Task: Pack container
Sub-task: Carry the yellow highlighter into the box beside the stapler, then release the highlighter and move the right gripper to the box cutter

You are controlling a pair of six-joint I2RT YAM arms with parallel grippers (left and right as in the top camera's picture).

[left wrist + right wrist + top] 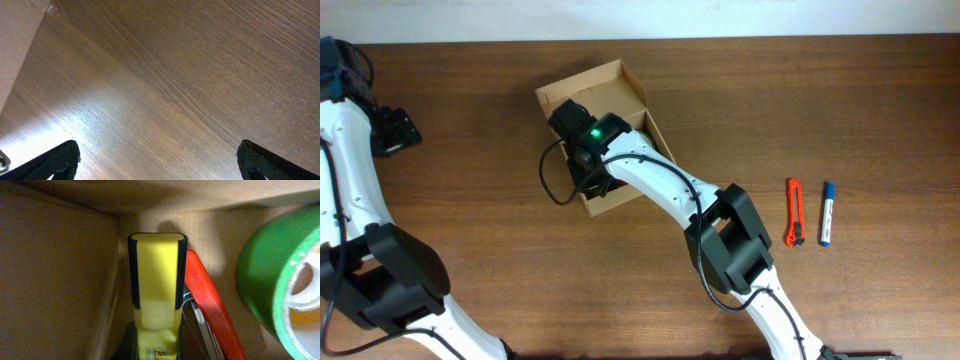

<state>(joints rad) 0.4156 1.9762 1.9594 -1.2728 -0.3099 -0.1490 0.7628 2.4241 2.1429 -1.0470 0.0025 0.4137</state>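
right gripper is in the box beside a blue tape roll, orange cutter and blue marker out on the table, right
No: the tape roll in the box is green, not blue, as the right wrist view shows. The rest holds.

Dark wood-grain table (470, 130), pale strip (640, 15) beyond its far edge — bright glare patch (30, 135)

Tan container (615, 90), green tape roll (260, 280), wood-grain table (820, 90)
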